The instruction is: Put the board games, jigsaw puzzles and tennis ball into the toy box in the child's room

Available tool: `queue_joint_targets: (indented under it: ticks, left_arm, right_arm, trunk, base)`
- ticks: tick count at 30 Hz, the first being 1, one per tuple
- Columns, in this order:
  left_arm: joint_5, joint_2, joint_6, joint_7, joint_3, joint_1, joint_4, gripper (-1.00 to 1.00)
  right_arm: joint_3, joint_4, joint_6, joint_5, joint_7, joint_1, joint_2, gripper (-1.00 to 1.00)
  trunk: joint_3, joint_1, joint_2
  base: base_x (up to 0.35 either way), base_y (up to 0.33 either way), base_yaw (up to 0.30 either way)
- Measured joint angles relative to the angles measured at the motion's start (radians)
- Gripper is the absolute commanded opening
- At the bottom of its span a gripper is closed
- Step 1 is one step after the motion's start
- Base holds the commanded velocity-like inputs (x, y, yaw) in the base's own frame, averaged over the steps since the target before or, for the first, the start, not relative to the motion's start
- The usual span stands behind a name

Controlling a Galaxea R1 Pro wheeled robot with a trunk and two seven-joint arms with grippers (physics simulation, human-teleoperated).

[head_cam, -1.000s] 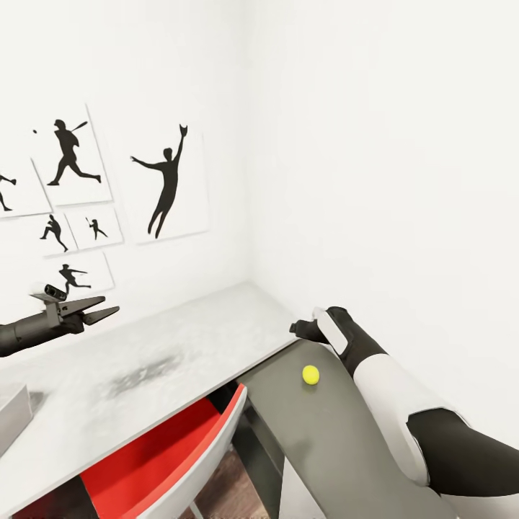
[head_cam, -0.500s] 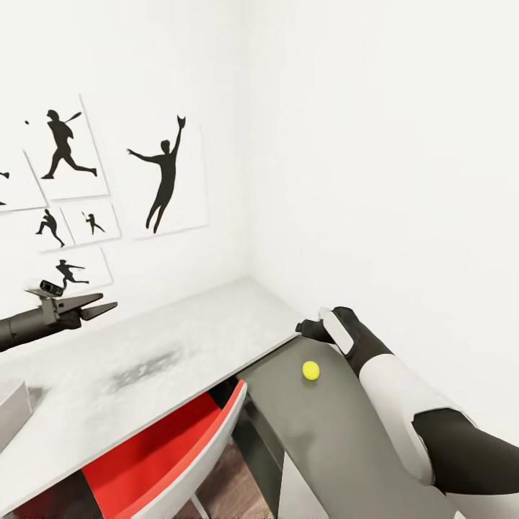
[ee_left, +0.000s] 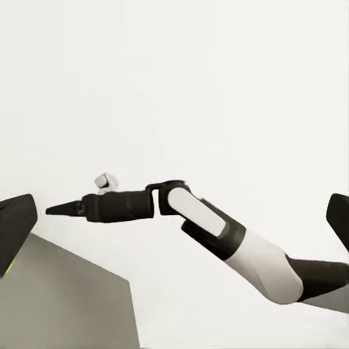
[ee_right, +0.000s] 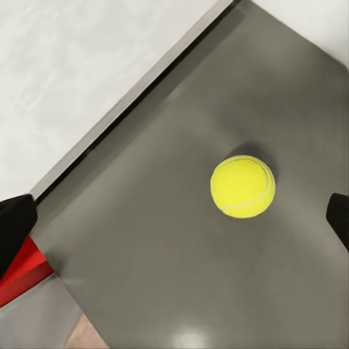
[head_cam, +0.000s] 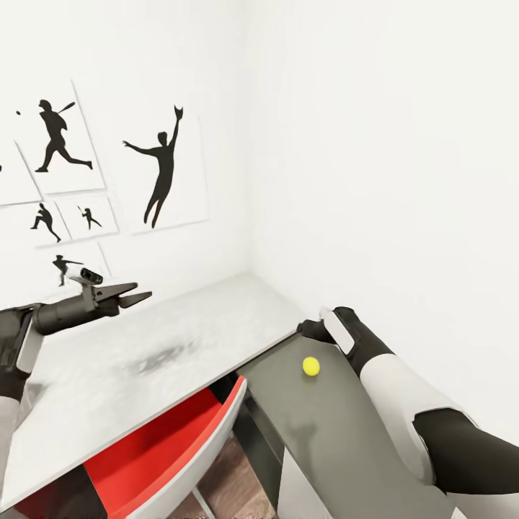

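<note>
The tennis ball [head_cam: 311, 366] lies on the table's lower dark grey wing [head_cam: 339, 425], close to the pale grey top [head_cam: 180, 339]. My right gripper [head_cam: 304, 330] hovers just above and behind the ball. In the right wrist view the right gripper [ee_right: 174, 225] is open, its fingers wide apart, with the tennis ball [ee_right: 243, 186] lying on the wing between them, well below. My left gripper [head_cam: 135, 294] is open and empty above the pale top. The left wrist view looks across at my right arm [ee_left: 240, 247].
A red-seated white chair [head_cam: 166, 447] is tucked under the pale top beside the wing. White walls meet in a corner behind the table; black sports-silhouette pictures [head_cam: 162, 169] hang on the left one. Wood floor [head_cam: 231, 490] shows below.
My left arm has swung right over the pale top. The view has drifted a little, and a grey corner at the left edge is now mostly hidden behind my left arm. The right gripper and ball have held still.
</note>
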State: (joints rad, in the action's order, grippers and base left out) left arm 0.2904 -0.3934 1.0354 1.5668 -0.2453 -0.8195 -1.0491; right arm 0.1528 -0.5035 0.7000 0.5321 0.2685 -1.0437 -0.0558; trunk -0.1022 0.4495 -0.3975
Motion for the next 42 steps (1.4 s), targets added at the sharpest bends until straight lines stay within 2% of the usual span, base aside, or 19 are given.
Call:
queue_joint_targets:
  ticks: [2, 6, 12, 42]
  left_arm:
    - [-0.009, 0.026, 0.001, -0.032, 0.025, -0.043, 0.020, 1.00]
    - [-0.014, 0.047, 0.001, -0.116, 0.048, -0.110, 0.089, 1.00]
    - [-0.016, 0.064, 0.001, -0.186, 0.057, -0.161, 0.157, 1.00]
    - [-0.015, 0.065, -0.001, -0.200, 0.056, -0.170, 0.172, 1.00]
  right_arm:
    - [0.001, 0.000, 0.000, -0.001, 0.000, 0.000, 0.000, 1.00]
    - [0.002, 0.000, 0.000, -0.001, 0.001, 0.000, 0.000, 1.00]
    - [0.001, 0.000, -0.002, -0.001, 0.001, 0.000, -0.001, 1.00]
    - [-0.009, 0.008, -0.005, 0.000, 0.030, 0.000, 0.003, 1.00]
  trunk:
    - [-0.003, 0.000, 0.000]
    - [-0.010, 0.000, 0.000]
    - [-0.020, 0.000, 0.000]
    - [-0.069, 0.000, 0.000]
  base:
    - [0.000, 0.000, 0.000]
    - [0.000, 0.000, 0.000]
    - [0.000, 0.000, 0.000]
    - [0.000, 0.000, 0.000]
